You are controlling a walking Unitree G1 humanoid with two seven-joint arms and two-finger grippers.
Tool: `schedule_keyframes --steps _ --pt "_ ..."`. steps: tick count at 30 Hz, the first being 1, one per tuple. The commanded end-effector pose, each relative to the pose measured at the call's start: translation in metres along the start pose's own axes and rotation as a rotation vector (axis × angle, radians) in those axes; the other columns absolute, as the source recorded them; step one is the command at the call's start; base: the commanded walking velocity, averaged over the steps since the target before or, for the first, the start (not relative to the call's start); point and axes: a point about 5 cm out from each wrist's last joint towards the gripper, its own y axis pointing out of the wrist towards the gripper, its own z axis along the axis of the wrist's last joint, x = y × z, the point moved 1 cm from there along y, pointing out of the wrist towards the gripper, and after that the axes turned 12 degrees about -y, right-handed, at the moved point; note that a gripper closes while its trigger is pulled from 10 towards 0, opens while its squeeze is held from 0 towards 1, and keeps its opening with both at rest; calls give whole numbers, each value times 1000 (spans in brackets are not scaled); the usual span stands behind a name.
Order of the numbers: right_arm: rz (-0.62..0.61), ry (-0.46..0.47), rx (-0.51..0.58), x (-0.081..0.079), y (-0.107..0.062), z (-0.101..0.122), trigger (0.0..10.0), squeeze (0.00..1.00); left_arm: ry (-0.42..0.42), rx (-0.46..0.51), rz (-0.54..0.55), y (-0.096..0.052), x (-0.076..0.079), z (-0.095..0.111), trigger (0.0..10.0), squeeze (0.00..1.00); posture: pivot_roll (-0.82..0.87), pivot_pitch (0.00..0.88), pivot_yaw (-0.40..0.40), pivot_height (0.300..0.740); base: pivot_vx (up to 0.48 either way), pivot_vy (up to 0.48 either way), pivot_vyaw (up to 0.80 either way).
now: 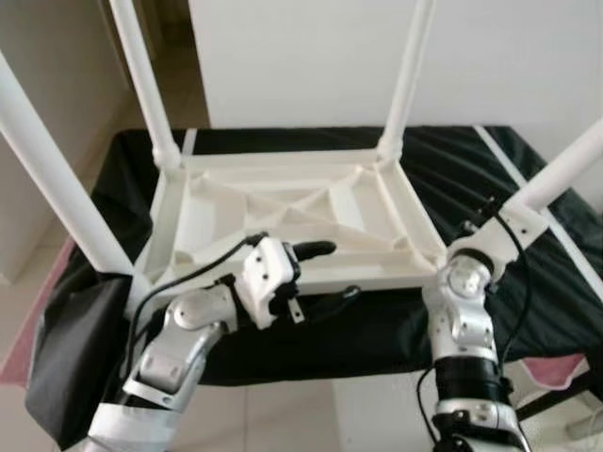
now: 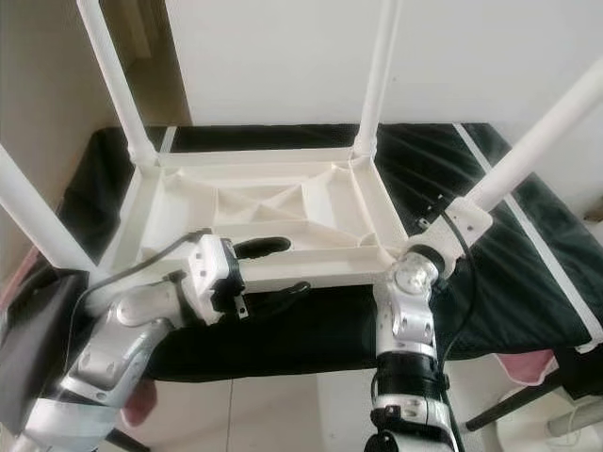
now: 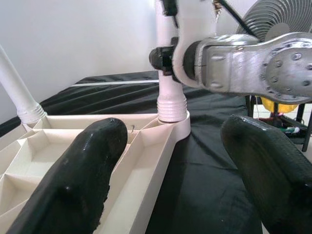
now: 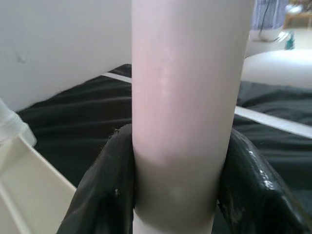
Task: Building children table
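We see the white plastic children's table (image 1: 283,221) lying upside down in the middle of the head views, its ribbed underside facing up, resting on a black cloth (image 1: 452,169) that covers a low surface. Four white legs stand up from its corners: two far legs (image 1: 141,75) rise toward the top of the frame, one near leg (image 1: 52,188) crosses the left edge, and the near right leg (image 1: 565,169) slants toward the upper right corner.

Our right gripper (image 4: 180,195) sits at the near right corner of the table, in the lower right of the head views. In the right wrist view its two black fingers (image 4: 105,195) press against either side of that leg's white tube, closed around it just above the socket.

Our left gripper (image 1: 325,273) is at the near edge of the table, lower centre of the left eye view. Its fingers (image 3: 78,180) are spread wide with nothing between them: one lies over the table's ribbed underside, the other hangs outside the rim over the black cloth. In the left wrist view the frame's near edge runs between the two fingers, and the silver right arm (image 3: 253,63) shows at the upper right beside the gripped leg.

A white wall (image 1: 377,56) stands behind the table.
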Motion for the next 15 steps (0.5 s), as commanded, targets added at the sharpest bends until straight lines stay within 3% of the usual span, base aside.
schedule_keyframes --steps 1,5,9,10,15 --pt "-29 -182 -202 9 -4 -52 10000 0 3 -7 -11 1 -1 0 10000 0 -40 31 28 740 0 0 0" --pt "-5 -226 -157 5 -3 -49 10000 0 5 -5 -4 1 -1 0 10000 0 -35 31 22 740 0 0 0" --pt "96 -270 -54 4 -5 -44 10000 0 6 -3 16 -1 -2 0 10000 0 -29 33 10 740 0 0 0" --pt "175 -285 23 7 -8 -41 10000 0 5 0 20 -1 -2 0 10000 0 -28 35 9 740 0 0 0" --pt "251 -302 99 14 -11 -40 10000 0 3 -1 24 -1 -2 -1 10000 0 -34 40 8 740 0 0 0"
